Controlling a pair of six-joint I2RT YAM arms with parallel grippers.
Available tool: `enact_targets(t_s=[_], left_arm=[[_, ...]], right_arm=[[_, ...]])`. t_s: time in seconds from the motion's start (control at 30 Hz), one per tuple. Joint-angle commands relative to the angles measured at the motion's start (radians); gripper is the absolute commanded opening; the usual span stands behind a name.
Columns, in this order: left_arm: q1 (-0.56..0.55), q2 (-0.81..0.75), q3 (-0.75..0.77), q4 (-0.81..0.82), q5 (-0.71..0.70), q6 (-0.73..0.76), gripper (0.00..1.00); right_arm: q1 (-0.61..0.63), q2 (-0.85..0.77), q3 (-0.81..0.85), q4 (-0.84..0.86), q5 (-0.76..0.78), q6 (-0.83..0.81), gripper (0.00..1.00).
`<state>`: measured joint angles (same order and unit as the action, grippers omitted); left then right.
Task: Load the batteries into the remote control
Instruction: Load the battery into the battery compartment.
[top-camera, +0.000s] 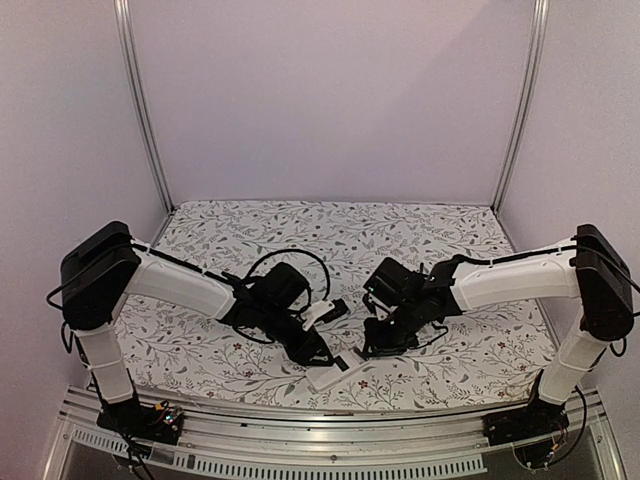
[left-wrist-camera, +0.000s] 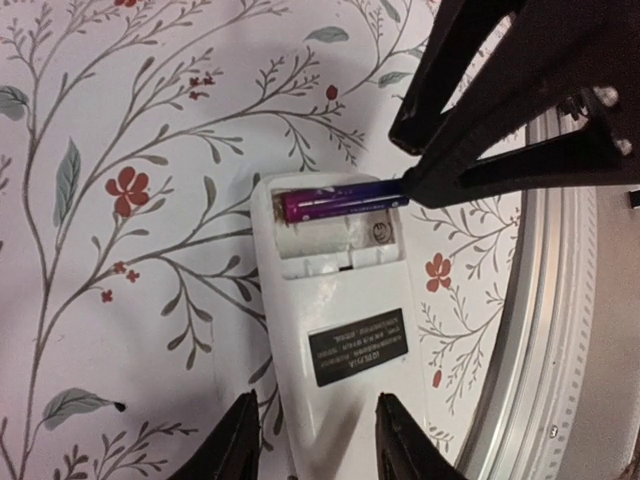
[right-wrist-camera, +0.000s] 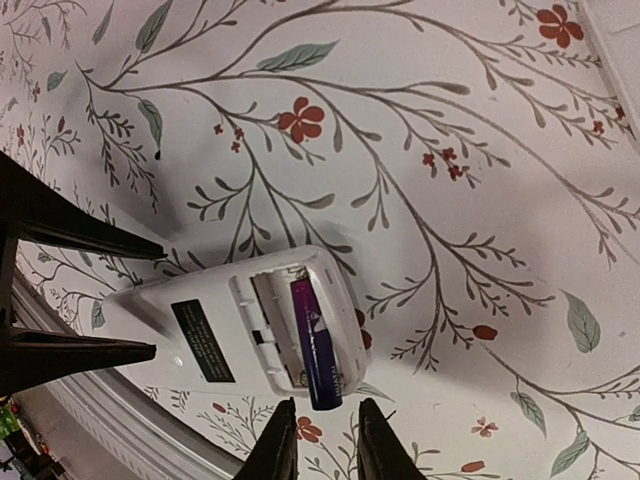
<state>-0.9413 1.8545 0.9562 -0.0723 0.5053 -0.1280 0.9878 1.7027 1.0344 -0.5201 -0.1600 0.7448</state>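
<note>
1. Top view: the remote control (top-camera: 336, 374) lies on the flowered table (top-camera: 460, 235), and both arms crowd in on it. The left gripper (top-camera: 322, 353) is at its left end and the right gripper (top-camera: 372, 347) is at its right. At this size neither set of jaws can be read.
2. Left wrist view: the remote control (left-wrist-camera: 340, 330) lies back up with its compartment open. A purple battery (left-wrist-camera: 340, 203) lies in the slot farthest from the remote control's black label (left-wrist-camera: 358, 347). The left gripper (left-wrist-camera: 318, 445) straddles the label end, with one finger (left-wrist-camera: 405, 445) against the remote control's edge and a sliver of shadow at the other. Whether it actually pinches cannot be told. A fingertip of the right gripper touches the battery's end.
3. Right wrist view: the battery (right-wrist-camera: 318, 345) pokes out past the remote control's (right-wrist-camera: 200, 320) side edge, its end right at the right gripper (right-wrist-camera: 325, 450). The fingers are parted slightly wider than the battery, with a gap showing on both sides.
</note>
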Motion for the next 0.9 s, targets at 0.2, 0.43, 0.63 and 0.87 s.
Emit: enact_targets(t_s=[0.2, 0.43, 0.63, 0.87], left_arm=[[0.007, 0.029, 0.022, -0.015, 0.005, 0.011, 0.39], [0.007, 0.028, 0.022, -0.017, 0.002, 0.012, 0.39], [0.005, 0.026, 0.021, -0.016, 0.002, 0.011, 0.39], [0.006, 0.034, 0.028, -0.017, 0.002, 0.016, 0.39]], right_arm=[[-0.003, -0.011, -0.034, 0.042, -0.014, 0.032, 0.16], [-0.003, 0.001, -0.043, 0.048, -0.002, 0.035, 0.16], [-0.003, 0.007, -0.051, 0.072, -0.019, 0.041, 0.13], [-0.001, 0.001, -0.059, 0.086, -0.028, 0.062, 0.11]])
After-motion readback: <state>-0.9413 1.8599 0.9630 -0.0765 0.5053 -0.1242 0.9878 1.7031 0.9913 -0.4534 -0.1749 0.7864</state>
